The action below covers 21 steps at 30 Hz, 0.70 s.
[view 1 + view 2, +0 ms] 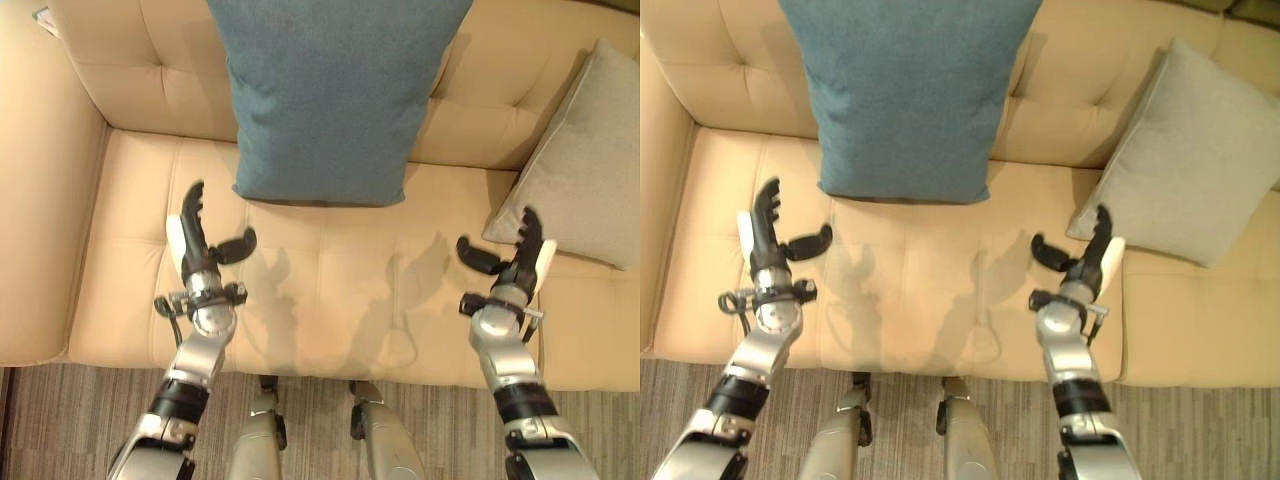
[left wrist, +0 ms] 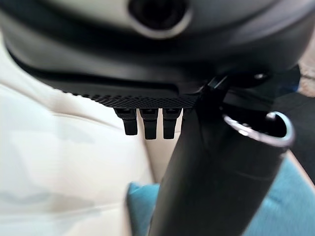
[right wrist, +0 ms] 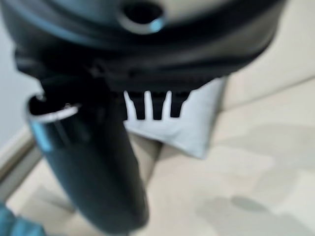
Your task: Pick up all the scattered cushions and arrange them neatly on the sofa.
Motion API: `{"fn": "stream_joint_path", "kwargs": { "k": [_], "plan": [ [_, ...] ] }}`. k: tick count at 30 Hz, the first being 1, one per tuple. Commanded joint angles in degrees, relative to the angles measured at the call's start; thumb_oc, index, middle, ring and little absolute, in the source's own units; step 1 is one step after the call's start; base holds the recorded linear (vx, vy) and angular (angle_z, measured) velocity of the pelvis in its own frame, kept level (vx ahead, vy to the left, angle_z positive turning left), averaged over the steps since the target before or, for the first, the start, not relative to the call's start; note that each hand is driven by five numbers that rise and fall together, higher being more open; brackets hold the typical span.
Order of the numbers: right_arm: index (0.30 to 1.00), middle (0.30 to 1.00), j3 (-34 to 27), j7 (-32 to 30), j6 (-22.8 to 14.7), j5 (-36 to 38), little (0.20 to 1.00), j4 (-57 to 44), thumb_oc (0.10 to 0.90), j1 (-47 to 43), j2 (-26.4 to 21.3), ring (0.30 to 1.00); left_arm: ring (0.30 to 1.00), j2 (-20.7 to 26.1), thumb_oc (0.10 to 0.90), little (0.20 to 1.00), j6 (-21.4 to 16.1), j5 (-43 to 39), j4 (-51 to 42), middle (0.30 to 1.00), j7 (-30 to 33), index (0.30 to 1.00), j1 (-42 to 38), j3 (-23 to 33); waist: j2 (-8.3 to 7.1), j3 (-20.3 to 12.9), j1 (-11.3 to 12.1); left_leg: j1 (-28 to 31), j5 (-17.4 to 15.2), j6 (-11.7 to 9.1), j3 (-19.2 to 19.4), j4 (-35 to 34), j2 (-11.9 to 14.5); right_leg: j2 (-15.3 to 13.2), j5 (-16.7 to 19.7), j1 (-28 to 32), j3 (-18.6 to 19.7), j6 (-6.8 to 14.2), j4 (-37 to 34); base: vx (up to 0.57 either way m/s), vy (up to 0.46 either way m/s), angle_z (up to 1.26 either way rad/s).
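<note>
**Two cushions on the sofa, both hands empty above the seat**

Left eye view: a large teal fabric cushion (image 1: 325, 95) stands upright against the back of the cream tufted sofa (image 1: 330, 300), its lower edge resting on the seat. The left hand (image 1: 200, 245) hovers over the seat, fingers straight and the thumb spread wide, holding nothing; the teal cushion's lower corner lies just beyond its fingertips. A square beige-grey fabric cushion (image 1: 585, 165) leans tilted against the sofa's backrest.

Right eye view: the right hand (image 1: 1087, 258) hangs over the seat with fingers extended and the thumb out to the side, empty. The beige-grey cushion's lower corner sits just beside and past its fingertips, apart from them. The teal cushion is well off to the thumb side of this hand.

Left wrist view: the left hand's fingers (image 2: 149, 123) point straight out, parted from the thumb, over pale sofa fabric; a teal cushion corner shows beside the thumb.

Right wrist view: the right hand's fingers (image 3: 152, 105) reach straight toward the pale cushion, not touching it.
</note>
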Motion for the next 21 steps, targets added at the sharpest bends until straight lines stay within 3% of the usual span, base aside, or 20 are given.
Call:
{"fn": "stream_joint_path", "kwargs": {
  "k": [1,13,18,21],
  "plan": [
    [0.900,0.900,-1.5,3.9,-4.0,-5.4,0.900,-2.1,0.800,3.1,-3.4,0.900,0.900,2.7,0.800,0.900,-4.8,2.4,-2.6,0.900,-2.6,0.900,2.8,3.4,-0.77,-5.9,-0.2,-0.4,-9.6,0.2,-1.1,8.2,1.5,0.5,-7.0,4.5,-0.5,1.4,1.0,0.06,-0.071,-0.03],
    [0.900,0.900,5.0,15.2,-3.3,-11.8,0.900,12.1,0.800,11.0,-5.9,0.900,0.900,2.6,0.800,0.900,-2.9,3.0,15.0,0.900,-11.7,0.900,14.9,4.0,-0.13,-8.9,0.4,10.2,-7.9,-0.9,0.7,6.0,4.7,2.4,-8.8,14.6,-1.0,1.1,-0.7,0.02,-0.033,-0.06],
    [0.900,0.900,6.9,17.1,-2.8,-13.9,0.900,19.7,0.800,13.0,-5.4,0.900,0.900,2.2,0.800,0.900,-2.6,4.5,25.2,0.900,-15.8,0.900,17.1,2.8,0.29,-10.1,0.7,14.2,-6.6,-1.7,1.4,5.0,5.8,3.5,-10.1,18.7,-1.6,1.0,-1.6,0.02,-0.028,-0.01],
    [0.900,0.900,8.6,18.1,-2.7,-15.0,0.900,25.5,0.800,13.8,-5.0,0.900,0.900,0.8,0.800,0.900,-2.4,5.1,36.0,0.900,-17.7,0.900,17.8,2.9,0.54,-10.9,0.9,16.6,-6.5,-2.1,1.9,4.7,6.2,4.2,-10.7,21.3,-1.9,0.7,-2.5,0.02,-0.023,0.02]
  ]
}}
